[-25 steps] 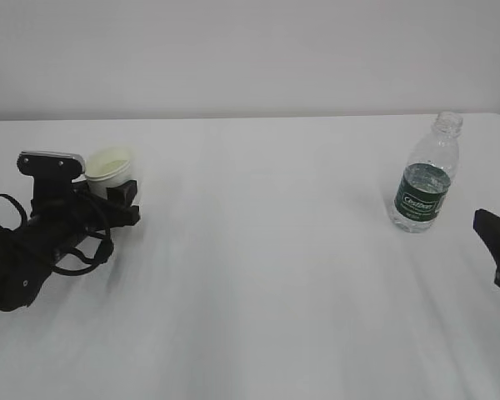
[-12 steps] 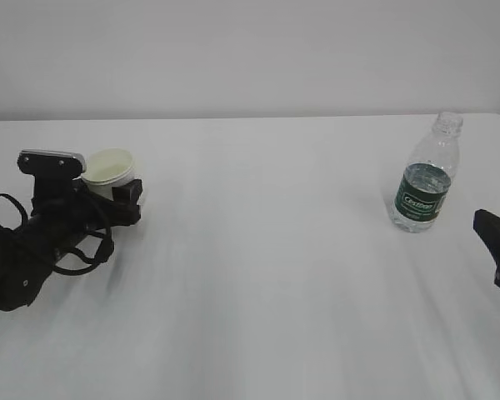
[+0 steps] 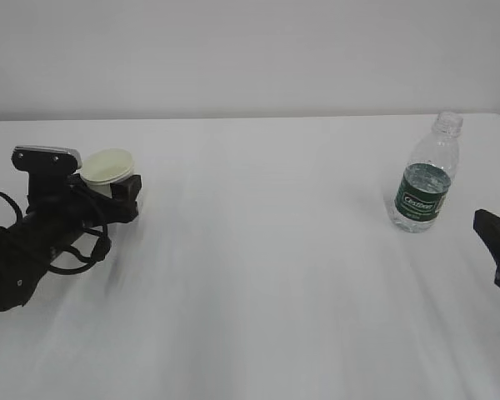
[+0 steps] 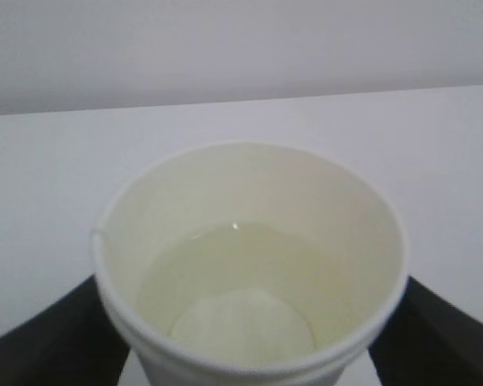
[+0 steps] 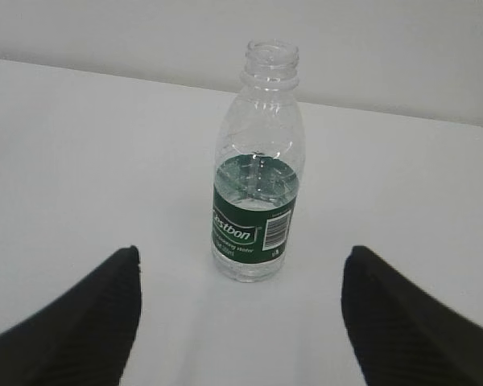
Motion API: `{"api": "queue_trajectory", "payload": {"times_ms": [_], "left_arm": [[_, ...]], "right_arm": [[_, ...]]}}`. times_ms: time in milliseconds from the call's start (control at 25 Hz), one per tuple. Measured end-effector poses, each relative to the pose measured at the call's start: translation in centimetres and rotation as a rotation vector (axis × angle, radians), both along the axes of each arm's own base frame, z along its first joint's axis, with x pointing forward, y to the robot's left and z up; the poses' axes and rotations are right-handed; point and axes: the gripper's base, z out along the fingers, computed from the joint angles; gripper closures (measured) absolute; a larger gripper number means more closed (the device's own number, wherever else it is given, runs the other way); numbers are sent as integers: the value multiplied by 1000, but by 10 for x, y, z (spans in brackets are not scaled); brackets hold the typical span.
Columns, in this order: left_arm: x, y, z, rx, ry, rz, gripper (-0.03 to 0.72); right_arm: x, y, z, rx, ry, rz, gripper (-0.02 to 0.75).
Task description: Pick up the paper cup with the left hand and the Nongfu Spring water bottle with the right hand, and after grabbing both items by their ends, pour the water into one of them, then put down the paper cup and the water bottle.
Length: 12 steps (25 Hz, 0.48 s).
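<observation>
The paper cup (image 3: 108, 167) stands at the table's left, leaning a little, with clear water (image 4: 225, 257) in its cream inside. My left gripper (image 3: 117, 190) lies low around it. In the left wrist view the black fingers (image 4: 52, 338) flank the cup (image 4: 249, 201) at both lower corners, with thin strips of table showing beside the cup's lower wall, so the gripper (image 4: 253, 285) is open. The water bottle (image 3: 427, 179) stands upright and uncapped at the right, partly filled. My right gripper (image 5: 241, 253) is open, short of the bottle (image 5: 258, 201) and not touching it.
The white table (image 3: 267, 250) runs back to a plain white wall. Its far right corner lies just beyond the bottle. Only the tip of my right gripper (image 3: 497, 248) shows at the exterior view's right edge.
The left arm has shifted slightly left and back, and the cup now leans a little. The bottle and the right gripper have not moved.
</observation>
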Motion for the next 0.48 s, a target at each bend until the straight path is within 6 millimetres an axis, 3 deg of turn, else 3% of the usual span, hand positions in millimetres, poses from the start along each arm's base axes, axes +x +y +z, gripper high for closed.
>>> {"api": "queue_trajectory", "payload": {"times_ms": [480], "left_arm": [[-33,5,1,-7,79,-43,62]], "right_arm": [[0,0,0,-1,0,0,148]]}}
